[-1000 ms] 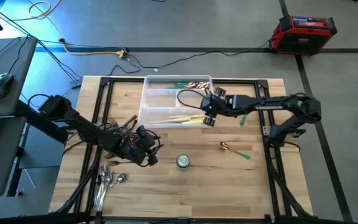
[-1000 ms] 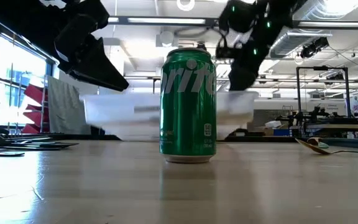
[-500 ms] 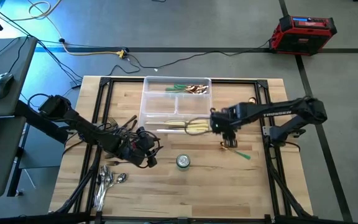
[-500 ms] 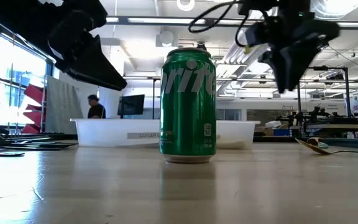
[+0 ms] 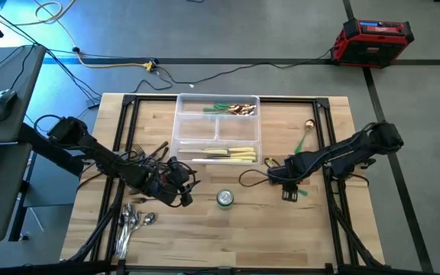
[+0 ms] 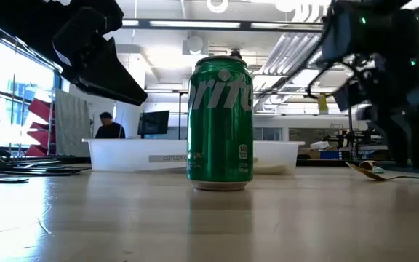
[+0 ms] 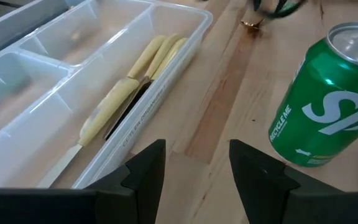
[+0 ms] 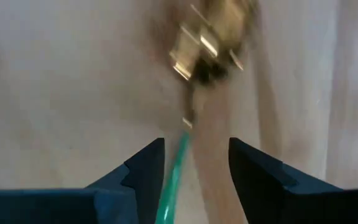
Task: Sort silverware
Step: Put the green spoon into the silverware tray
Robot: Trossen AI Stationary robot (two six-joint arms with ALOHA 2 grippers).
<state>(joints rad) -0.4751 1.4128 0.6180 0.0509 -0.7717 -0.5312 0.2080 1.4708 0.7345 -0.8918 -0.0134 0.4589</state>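
Note:
My right gripper [image 5: 287, 191] points down, open, low over a green-handled spoon [image 5: 302, 192] lying flat on the table right of the can. In the right wrist view the green handle [image 8: 174, 163] runs between the fingers without touching them, and the gold bowl [image 8: 209, 38] lies beyond them. My left gripper [image 5: 177, 191] hangs open left of the can, with nothing between its fingers [image 7: 143, 171]. The clear tray [image 5: 217, 128] holds cream-handled knives [image 7: 129, 87] and gold-ended pieces [image 5: 235, 109]. Silver spoons [image 5: 132, 221] and dark forks [image 5: 147, 153] lie near the left arm.
A green soda can [image 5: 224, 198] stands upright between the two grippers, near the table's front. A second green-handled spoon [image 5: 305, 134] lies at the right behind my right arm. A person [image 6: 109, 125] shows in the room beyond the tray.
My right gripper has swung from over the tray's right end toward the table's near right. It has come down and tipped until it points straight down over the green-handled spoon. The left arm has kept still.

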